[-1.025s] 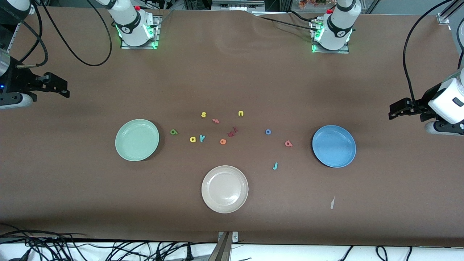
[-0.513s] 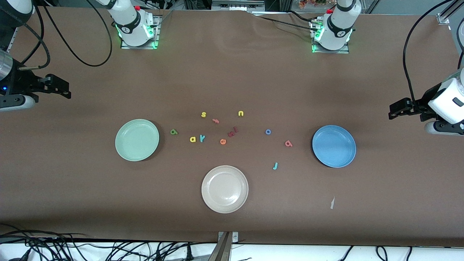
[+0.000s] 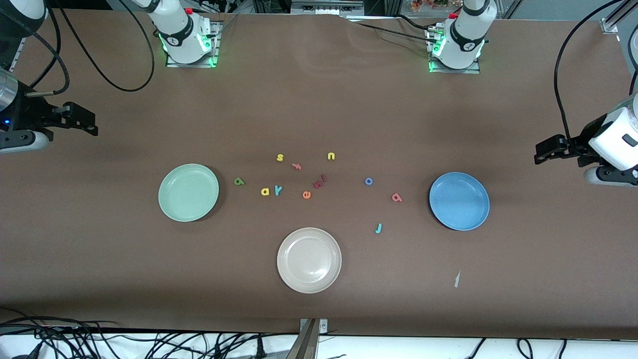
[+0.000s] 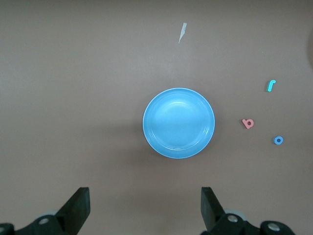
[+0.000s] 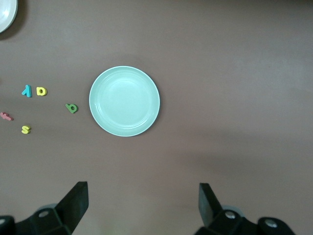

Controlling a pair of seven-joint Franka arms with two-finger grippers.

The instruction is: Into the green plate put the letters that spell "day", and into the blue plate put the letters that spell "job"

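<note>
Front view: the brown surface [image 3: 319,99] carries a round pale mint-green plate [image 3: 188,192], a round medium-blue plate [image 3: 459,201] and a round cream-white plate [image 3: 309,260]. Taking the cream-white plate as landmark, all letters lie farther from the camera. The dark olive-green "d" [image 3: 239,181], yellow "a" [image 3: 265,191] and teal "y" [image 3: 278,189] sit toward the mint-green plate. The blue ring "o" [image 3: 369,181], salmon-pink "b" [image 3: 397,197] and teal hooked "j" [image 3: 379,228] sit toward the medium-blue plate. All three plates are empty.

Left wrist view: the left gripper [image 4: 145,208] hangs above bare surface beside the medium-blue plate, jaws released, holding nothing.

Right wrist view: the right gripper [image 5: 142,205] hangs beside the mint-green plate, jaws released, empty.
</note>
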